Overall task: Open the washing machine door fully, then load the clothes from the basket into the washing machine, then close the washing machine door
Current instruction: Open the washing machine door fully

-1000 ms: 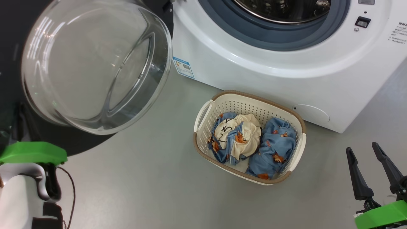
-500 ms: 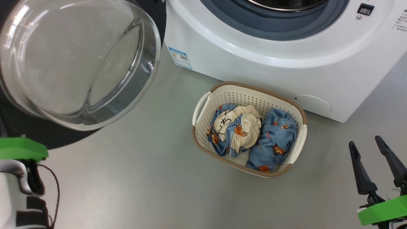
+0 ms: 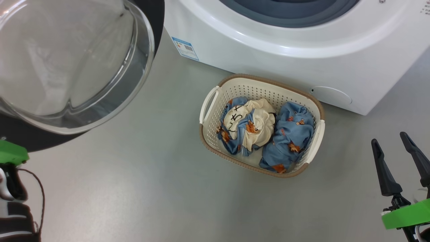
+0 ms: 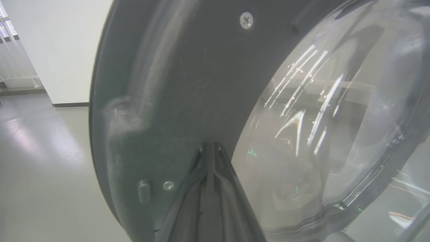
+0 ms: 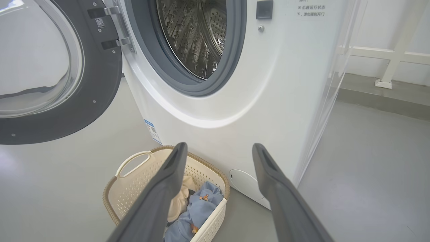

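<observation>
Right gripper (image 3: pixel 388 137) spread, empty; basket (image 3: pixel 256 91) of clothes (image 3: pixel 260 125) ahead-left, nearer this arm; left gripper (image 4: pixel 209 148) pinched shut against washing machine door (image 4: pixel 168 84)

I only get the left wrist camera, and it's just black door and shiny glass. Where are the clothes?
Observer: Both bundles of the clothes lie in the basket, on the floor in front of the washing machine.
Operator: Is the other hand holding something?
Observer: No. The right gripper is open and empty, off to the right of the basket.
Operator: Is there stuff in the machine already?
Observer: The part of the drum I can see in the right wrist view is bare steel.
</observation>
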`<state>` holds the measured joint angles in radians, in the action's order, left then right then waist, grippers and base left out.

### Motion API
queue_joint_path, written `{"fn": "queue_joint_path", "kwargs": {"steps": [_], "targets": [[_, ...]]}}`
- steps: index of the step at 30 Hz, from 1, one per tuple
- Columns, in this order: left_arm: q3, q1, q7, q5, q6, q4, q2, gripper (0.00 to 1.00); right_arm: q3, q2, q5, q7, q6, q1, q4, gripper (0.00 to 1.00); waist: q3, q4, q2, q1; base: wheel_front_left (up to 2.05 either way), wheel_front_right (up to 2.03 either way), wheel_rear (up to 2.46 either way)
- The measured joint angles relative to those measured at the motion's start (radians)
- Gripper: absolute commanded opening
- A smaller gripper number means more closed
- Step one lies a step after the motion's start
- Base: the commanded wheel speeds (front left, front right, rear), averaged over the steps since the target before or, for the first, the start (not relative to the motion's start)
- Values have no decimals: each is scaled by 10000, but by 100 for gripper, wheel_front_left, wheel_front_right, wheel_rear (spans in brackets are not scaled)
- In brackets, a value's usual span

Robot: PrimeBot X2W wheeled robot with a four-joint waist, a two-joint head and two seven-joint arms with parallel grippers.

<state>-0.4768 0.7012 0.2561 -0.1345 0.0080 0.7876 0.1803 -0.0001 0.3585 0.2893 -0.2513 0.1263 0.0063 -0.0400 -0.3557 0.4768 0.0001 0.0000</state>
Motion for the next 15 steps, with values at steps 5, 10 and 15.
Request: {"fn": "queue_joint_path", "kwargs": {"steps": [5, 10, 15], "targets": [[-180, 52, 0, 192, -2, 0, 102, 0, 23, 38, -2, 0, 0, -42, 29, 100, -142, -61, 0, 0, 0, 0, 0], [-393, 134, 0, 238, -138, -4, 127, 0, 65, 130, -2, 0, 0, -243, 40, 100, -196, -111, 0, 0, 0, 0, 0], [-502, 134, 0, 255, -531, 15, 125, 0, 113, 92, -2, 0, 0, -243, 8, 100, -72, -136, 0, 0, 0, 0, 0]]}}
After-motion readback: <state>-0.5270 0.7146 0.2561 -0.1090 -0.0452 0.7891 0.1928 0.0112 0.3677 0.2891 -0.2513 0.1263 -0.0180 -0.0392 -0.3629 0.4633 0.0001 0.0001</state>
